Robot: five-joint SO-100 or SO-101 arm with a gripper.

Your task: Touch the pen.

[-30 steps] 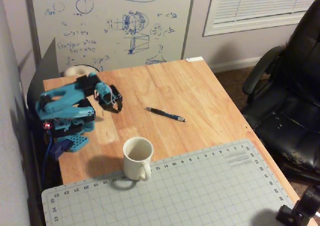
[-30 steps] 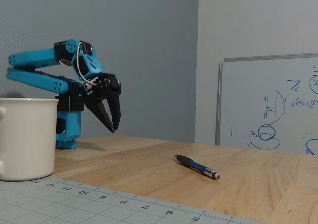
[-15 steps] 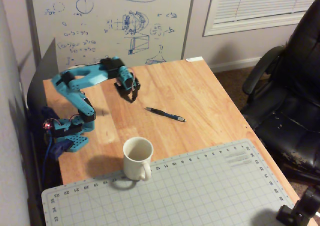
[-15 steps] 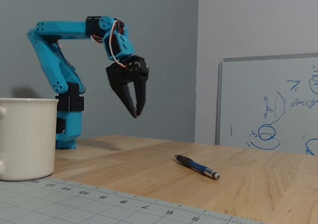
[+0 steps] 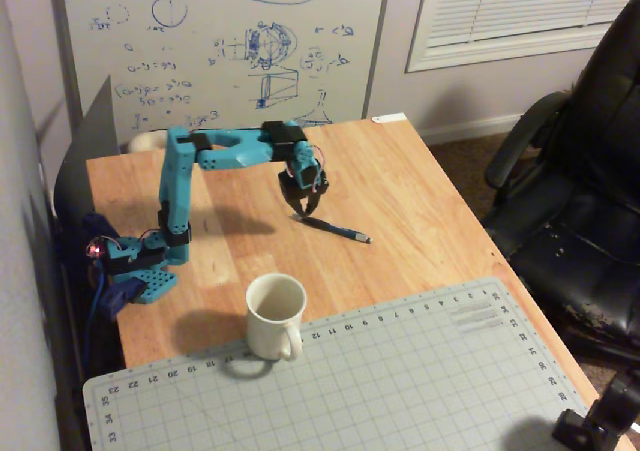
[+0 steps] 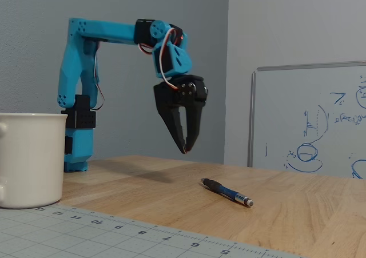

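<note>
The pen (image 5: pixel 335 229) is slim and dark with a small silvery tip, and it lies flat on the wooden table. In the fixed view the pen (image 6: pixel 226 191) lies with its silvery tip pointing right. My gripper (image 5: pixel 302 211) points down at the pen's dark end, on the left in the overhead view. In the fixed view my gripper (image 6: pixel 185 150) hangs clearly above the tabletop, up and to the left of the pen, not touching it. Its black fingers (image 6: pixel 194 123) meet at the tips and hold nothing.
A white mug (image 5: pixel 275 314) stands at the edge of a grey cutting mat (image 5: pixel 400 371) near the table's front; it also shows in the fixed view (image 6: pixel 28 158) at the left. The arm's base (image 5: pixel 140 266) is at the table's left. A black chair (image 5: pixel 580 191) stands at the right.
</note>
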